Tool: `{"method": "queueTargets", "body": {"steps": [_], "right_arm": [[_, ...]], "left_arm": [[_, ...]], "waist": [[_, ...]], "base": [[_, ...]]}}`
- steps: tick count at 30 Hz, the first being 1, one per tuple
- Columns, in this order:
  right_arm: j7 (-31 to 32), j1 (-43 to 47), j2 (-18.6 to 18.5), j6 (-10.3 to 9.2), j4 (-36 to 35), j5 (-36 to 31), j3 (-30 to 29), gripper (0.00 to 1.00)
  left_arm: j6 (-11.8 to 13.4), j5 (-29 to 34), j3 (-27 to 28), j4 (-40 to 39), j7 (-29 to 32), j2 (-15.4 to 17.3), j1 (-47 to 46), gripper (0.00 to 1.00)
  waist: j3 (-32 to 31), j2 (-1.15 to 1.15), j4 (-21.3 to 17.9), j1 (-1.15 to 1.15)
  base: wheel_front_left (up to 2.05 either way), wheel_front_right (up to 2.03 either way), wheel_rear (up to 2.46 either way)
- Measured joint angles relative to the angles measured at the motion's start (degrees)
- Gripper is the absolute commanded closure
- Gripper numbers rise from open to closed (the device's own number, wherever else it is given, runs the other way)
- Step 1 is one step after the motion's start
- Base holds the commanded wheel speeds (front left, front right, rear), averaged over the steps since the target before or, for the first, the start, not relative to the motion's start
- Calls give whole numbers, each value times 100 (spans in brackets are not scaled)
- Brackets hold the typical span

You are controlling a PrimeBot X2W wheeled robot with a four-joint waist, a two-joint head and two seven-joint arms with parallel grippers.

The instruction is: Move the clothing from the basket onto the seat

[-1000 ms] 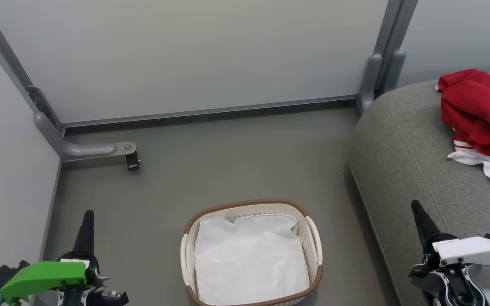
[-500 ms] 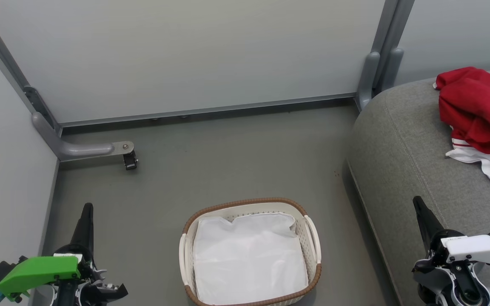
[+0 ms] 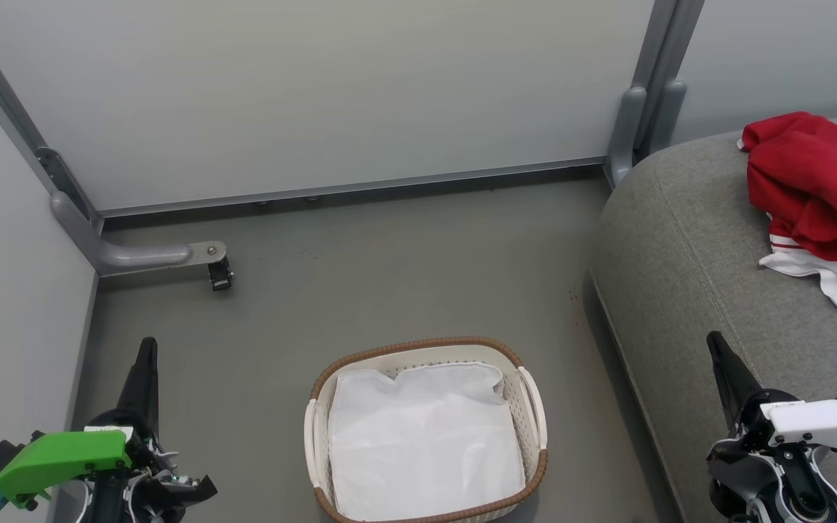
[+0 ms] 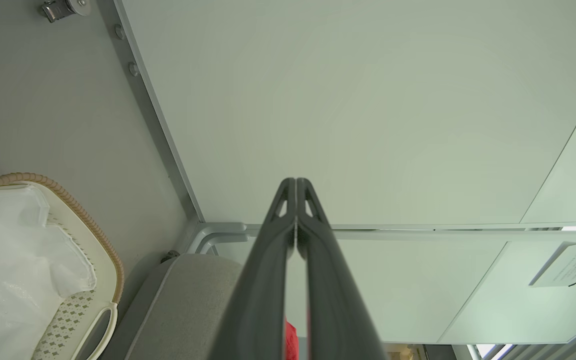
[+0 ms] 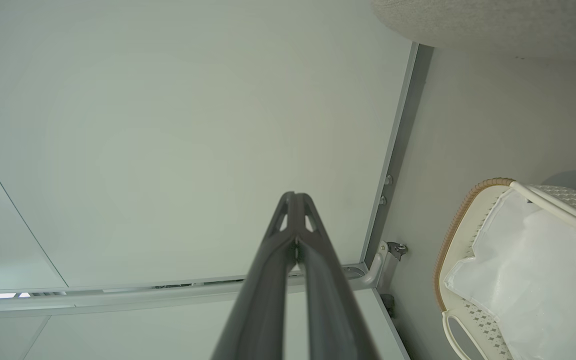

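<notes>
The red clothing point(image 3: 811, 181) lies bunched on the grey seat point(image 3: 687, 276) at the right, with the white red-striped piece point(image 3: 836, 280) under it. The cream basket point(image 3: 531, 414) stands on the floor at bottom centre and holds just its white liner point(image 3: 422, 443). My left gripper point(image 3: 146, 349) is at the lower left, shut and empty, its tips point(image 4: 295, 182) touching. My right gripper point(image 3: 714, 340) is at the lower right over the seat's front edge, also shut and empty, tips point(image 5: 295, 197) together. A sliver of red clothing point(image 4: 290, 342) shows between the left fingers.
Pale partition walls point(image 3: 317, 94) close the space behind and to the left. A grey bracket foot with a small caster point(image 3: 219, 274) sits on the floor at the left. A grey post point(image 3: 640, 109) rises beside the seat. Grey floor point(image 3: 404, 269) lies between basket and wall.
The whole head view has drifted slightly up and left, so the camera moved. Both grippers stay shut and low; the clothing and basket have not moved.
</notes>
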Motion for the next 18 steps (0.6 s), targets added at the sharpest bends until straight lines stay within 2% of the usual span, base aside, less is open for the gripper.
{"method": "queueTargets", "body": {"steps": [18], "right_arm": [[0, -1, 0, 0, -1, 0, -1, 100]], "left_arm": [[0, 0, 0, -1, 0, -1, 0, 100]], "waist": [[0, 0, 0, 0]], "base": [[0, 0, 0]]}}
